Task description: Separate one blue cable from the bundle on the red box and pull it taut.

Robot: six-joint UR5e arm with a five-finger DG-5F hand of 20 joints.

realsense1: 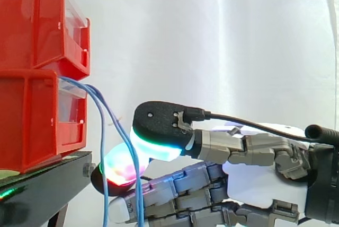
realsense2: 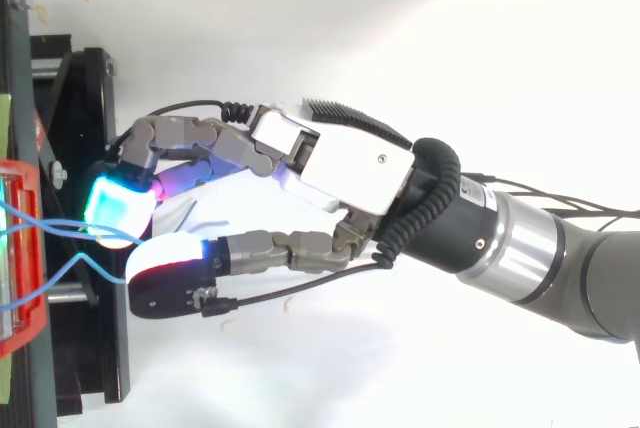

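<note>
Several thin blue cables hang out of the lower red bin [realsense1: 32,121] and droop in front of the black stand. One blue cable [realsense1: 117,120] curves down between my hand's [realsense1: 254,179] thumb pad and the glowing fingertips [realsense1: 119,167] below it. From above, that cable [realsense2: 60,225] runs from the red bin [realsense2: 22,248] into the narrow gap between the cyan fingertip [realsense2: 118,203] and the thumb. My hand [realsense2: 350,163] reaches in from the right, with thumb and fingers pinched on this cable. Another blue cable [realsense1: 104,153] hangs free just left of the fingertips.
A second red bin [realsense1: 37,20] is stacked on the lower one. The black stand [realsense1: 47,176] juts out under the bins, close below my fingertips. A white curtain is behind everything. The stand's black frame [realsense2: 90,78] lies just left of the fingers.
</note>
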